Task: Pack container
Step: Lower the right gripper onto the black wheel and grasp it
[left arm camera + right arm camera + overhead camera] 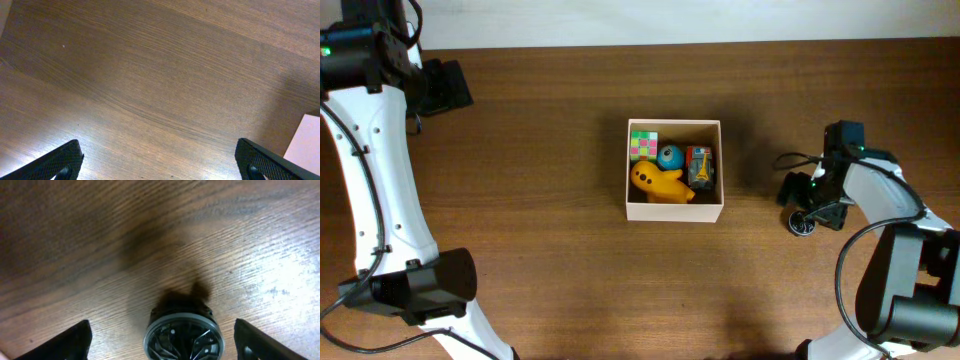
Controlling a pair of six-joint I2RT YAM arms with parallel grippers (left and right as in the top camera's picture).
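Overhead view of a brown wood-grain table (540,250). At the middle, the container (675,212): square, shallow, open-topped, with thin white walls. Inside, four toys packed close together:
- Pink-and-green puzzle cube (643,144) in the upper left corner.
- Blue ball (670,157) just beside the cube.
- Red-and-blue toy (700,167) against the right wall, too small to identify.
- Yellow duck (660,183) along the lower side, touching the ball.

At the upper left of the picture, the left gripper (448,88), black, on a white arm, well apart from the container. From the left wrist camera, two black textured fingertips (55,165) in the bottom corners, spread wide, with only bare wood between. Holding nothing. At the lower right edge of that view, a pale flat corner (306,142), too little of it showing to say what.

To the right of the container, near but not touching, the right gripper (808,208), pointing down over a small black round object (803,224) on the table. From the right wrist camera, black fingers (65,342) set wide apart in the bottom corners. Between them, touching neither, the round object: a dark ring with spoke-like ribs inside, resting on the wood with a dark shadow just above. Nothing gripped.
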